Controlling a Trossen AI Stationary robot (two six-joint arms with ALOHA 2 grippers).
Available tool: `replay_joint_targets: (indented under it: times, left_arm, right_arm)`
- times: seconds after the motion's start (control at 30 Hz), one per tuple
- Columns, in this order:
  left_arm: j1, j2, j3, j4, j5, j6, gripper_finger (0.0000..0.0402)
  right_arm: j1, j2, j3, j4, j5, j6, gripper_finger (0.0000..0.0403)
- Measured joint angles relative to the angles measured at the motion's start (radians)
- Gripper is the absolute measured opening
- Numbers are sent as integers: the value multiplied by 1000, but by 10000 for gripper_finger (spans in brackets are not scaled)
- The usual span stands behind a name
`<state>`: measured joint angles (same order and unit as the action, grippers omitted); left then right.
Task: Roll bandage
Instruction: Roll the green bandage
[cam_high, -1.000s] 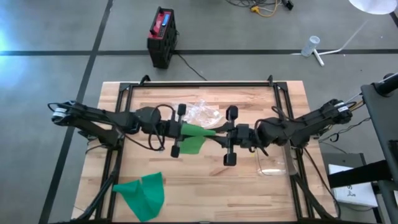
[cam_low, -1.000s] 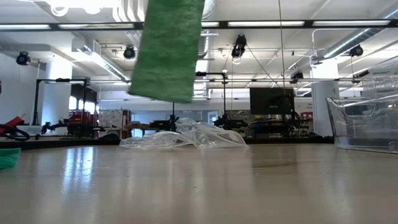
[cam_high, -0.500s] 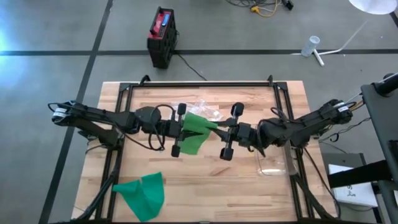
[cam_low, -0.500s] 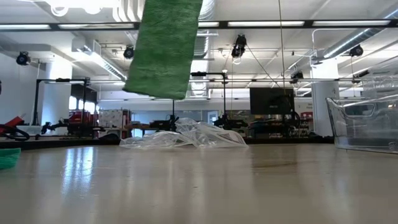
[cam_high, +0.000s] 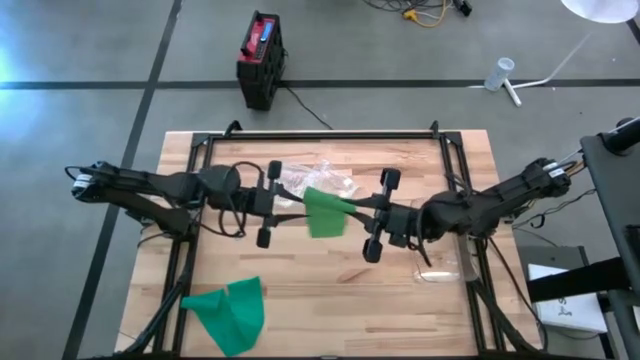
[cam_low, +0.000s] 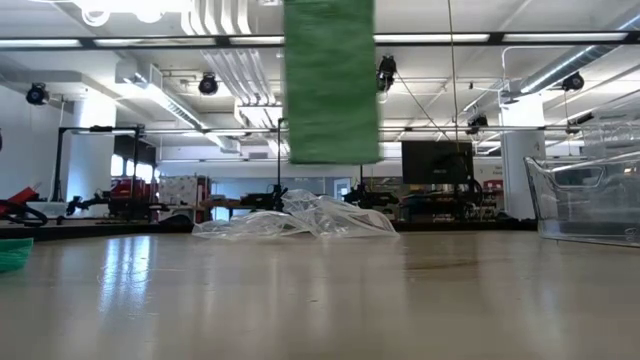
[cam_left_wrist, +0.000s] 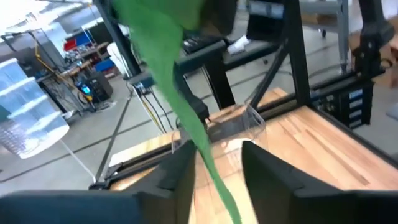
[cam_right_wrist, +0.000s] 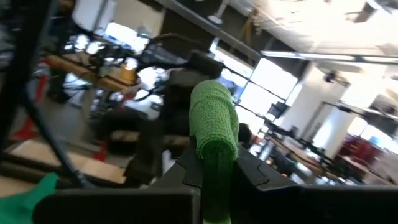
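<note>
Right gripper (cam_high: 352, 207) is clamped on the green bandage (cam_high: 325, 212) up in the air over the middle of the table (cam_high: 460, 150), and its wrist view shows the strip pinched tight between the two dark fingers (cam_right_wrist: 186, 171) with a rolled-looking hump sticking up above them. Left gripper (cam_high: 290, 203) sits just beside the bandage's other edge, fingers (cam_left_wrist: 180, 177) parted, and the strip runs loose through the gap between them without either pad visibly pressing on it. So it hangs from the right side only, as far as I can tell.

From table height the bandage dangles well clear of the wood, lower edge high above the surface, so lots of open space underneath. Right behind it on the table is a crumpled clear plastic bag (cam_low: 300, 220), toward the far edge and a bit left of center. A clear plastic bin (cam_low: 590, 195) sits near the right edge, close under the right arm. A second green cloth (cam_high: 228, 312) lies flat at the near-left corner, inside the table's front edge, well apart from both arms.

The near half of the table between that cloth and the bin is bare wood. The black frame rails run close along both sides, and the arms reach in across them. Off the table, a red-and-black box (cam_high: 262, 57) sits on the floor.
</note>
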<state>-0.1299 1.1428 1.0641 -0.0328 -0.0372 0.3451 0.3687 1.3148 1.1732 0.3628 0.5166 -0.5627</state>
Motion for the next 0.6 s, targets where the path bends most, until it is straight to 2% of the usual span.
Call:
replay_joint_targets:
  times: [0.1,0.27,0.37,0.6]
  left_arm:
    - [0,-29,0,6,0,-16,170]
    - [0,-69,0,16,3,-34,232]
    - [0,-69,1,19,38,-45,265]
    - [-5,-20,1,58,92,-50,314]
  right_arm:
    - [0,-11,0,-45,-48,-14,24]
    - [0,-22,5,-106,-56,-41,25]
    - [-1,-30,39,-231,-82,-30,24]
    - [-7,-30,118,-402,-108,33,24]
